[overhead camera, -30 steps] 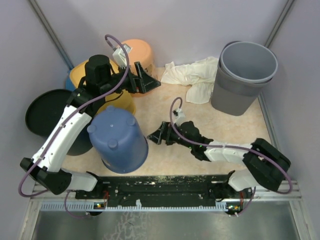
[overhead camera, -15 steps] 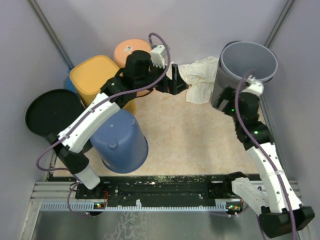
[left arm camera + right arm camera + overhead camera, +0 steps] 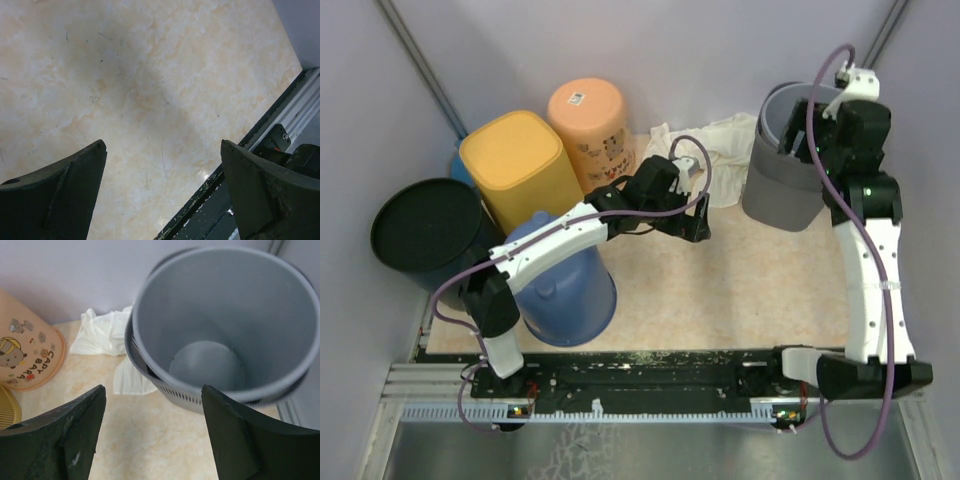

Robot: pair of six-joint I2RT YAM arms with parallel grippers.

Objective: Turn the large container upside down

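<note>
Top, left wrist and right wrist views. The grey bin (image 3: 798, 192) (image 3: 220, 365) is seen upright, mouth upward, at the far right corner of the bench (image 3: 740, 285); a second bin appears to be nested under it. The right gripper (image 3: 794, 140) (image 3: 152, 392) is held above the bin's rim, fingers spread wide and nothing gripped. The left gripper (image 3: 694, 224) (image 3: 163, 146) is held over the middle of the bench, fingers likewise spread over bare surface. A white cloth (image 3: 712, 152) (image 3: 102, 332) is crumpled beside the bin. An orange tub (image 3: 590, 120) (image 3: 25, 355), a yellow tub (image 3: 515, 160), a blue bucket (image 3: 565, 285) and a black bin (image 3: 420, 225) are grouped along the left edge.
</note>
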